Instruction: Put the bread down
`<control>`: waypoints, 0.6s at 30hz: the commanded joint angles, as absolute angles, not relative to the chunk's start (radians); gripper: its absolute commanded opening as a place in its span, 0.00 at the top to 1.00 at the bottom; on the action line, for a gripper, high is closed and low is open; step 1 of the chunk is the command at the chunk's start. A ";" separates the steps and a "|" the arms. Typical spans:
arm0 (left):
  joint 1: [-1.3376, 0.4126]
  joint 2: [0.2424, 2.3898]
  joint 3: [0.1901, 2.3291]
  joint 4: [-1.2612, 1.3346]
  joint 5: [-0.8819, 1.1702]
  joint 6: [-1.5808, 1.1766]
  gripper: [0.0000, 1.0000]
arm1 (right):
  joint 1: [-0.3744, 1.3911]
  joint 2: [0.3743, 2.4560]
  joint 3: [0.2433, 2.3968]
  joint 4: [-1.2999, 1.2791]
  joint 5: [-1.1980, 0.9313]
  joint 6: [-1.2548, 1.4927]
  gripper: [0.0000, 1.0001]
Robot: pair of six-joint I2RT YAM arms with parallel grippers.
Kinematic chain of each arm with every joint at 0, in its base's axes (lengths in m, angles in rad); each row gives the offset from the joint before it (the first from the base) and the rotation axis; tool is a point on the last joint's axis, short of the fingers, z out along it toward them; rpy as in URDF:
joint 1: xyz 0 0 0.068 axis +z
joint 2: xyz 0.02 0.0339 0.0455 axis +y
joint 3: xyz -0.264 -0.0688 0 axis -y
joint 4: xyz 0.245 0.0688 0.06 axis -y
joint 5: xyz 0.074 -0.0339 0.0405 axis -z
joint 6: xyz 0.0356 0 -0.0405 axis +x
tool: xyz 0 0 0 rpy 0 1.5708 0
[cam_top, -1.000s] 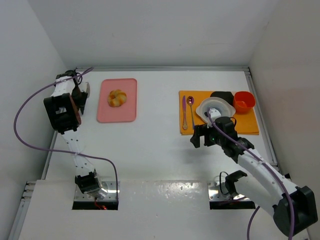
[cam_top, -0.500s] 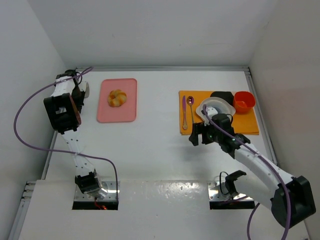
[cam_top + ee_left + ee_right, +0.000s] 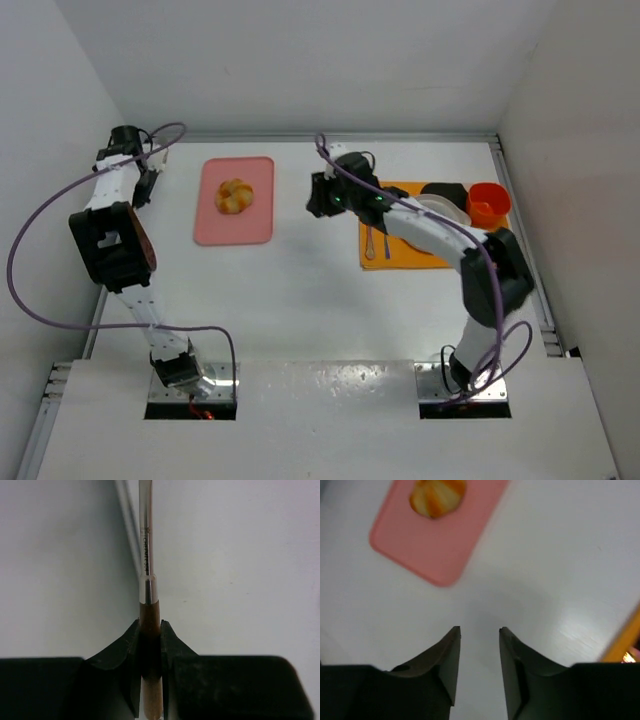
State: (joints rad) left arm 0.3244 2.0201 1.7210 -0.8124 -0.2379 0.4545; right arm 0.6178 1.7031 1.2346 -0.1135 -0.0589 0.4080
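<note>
Bread (image 3: 234,196) sits on pink tray (image 3: 256,228), upper left of top view. Right gripper (image 3: 480,630) hovers just right of tray, jaws part-open, empty. Left gripper (image 3: 150,632) clamps wooden-handled utensil (image 3: 145,555) (working end unseen). Best: centre jaws over bread, descend straight, squeeze gently.

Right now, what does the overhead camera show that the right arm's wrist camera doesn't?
Only the overhead view shows the left arm, the orange cup and the whole right arm stretched across the table. Only the wrist view shows, close up, that the right gripper is open over bare tabletop. Both show the bread sitting on the pink tray.
</note>
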 commanded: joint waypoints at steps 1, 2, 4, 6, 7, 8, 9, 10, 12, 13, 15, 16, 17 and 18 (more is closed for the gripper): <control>0.310 1.882 1.684 -0.706 -0.241 0.613 1.00 | 0.670 1.913 1.416 0.038 -0.032 0.529 0.61; 0.310 1.862 1.665 -0.706 -0.221 0.644 1.00 | 0.684 1.948 1.439 0.114 -0.019 0.563 0.57; 0.295 1.801 1.585 -0.683 -0.180 0.753 1.00 | 0.716 2.085 1.553 0.144 0.035 0.578 0.57; 0.253 1.775 1.517 -0.638 -0.202 0.816 1.00 | 0.732 2.151 1.641 0.127 0.078 0.604 0.55; 0.244 1.775 1.508 -0.638 -0.242 0.831 1.00 | 0.747 2.233 1.696 0.115 0.119 0.615 0.54; 0.244 1.784 1.508 -0.638 -0.255 0.842 1.00 | 0.752 2.255 1.745 0.089 0.133 0.627 0.53; 0.233 1.793 1.508 -0.638 -0.264 0.842 1.00 | 0.755 2.276 1.762 0.069 0.177 0.638 0.53; 0.233 1.802 1.517 -0.638 -0.264 0.853 1.00 | 0.762 2.334 1.794 0.064 0.196 0.643 0.53; 0.233 1.825 1.526 -0.638 -0.264 0.853 1.00 | 0.770 2.364 1.833 0.046 0.242 0.643 0.53; 0.223 1.825 1.535 -0.638 -0.274 0.853 1.00 | 0.772 2.405 1.844 0.040 0.247 0.640 0.53; 0.213 1.838 1.536 -0.638 -0.284 0.862 1.00 | 0.778 2.428 1.900 -0.026 0.282 0.646 0.56; 0.186 1.848 1.536 -0.638 -0.284 0.874 1.00 | 0.779 2.454 1.919 -0.038 0.288 0.652 0.56; 0.173 1.848 1.536 -0.638 -0.317 0.874 1.00 | 0.778 2.462 1.927 -0.046 0.297 0.656 0.58; 0.161 1.859 1.536 -0.638 -0.334 0.888 1.00 | 0.781 2.477 1.927 -0.052 0.305 0.664 0.58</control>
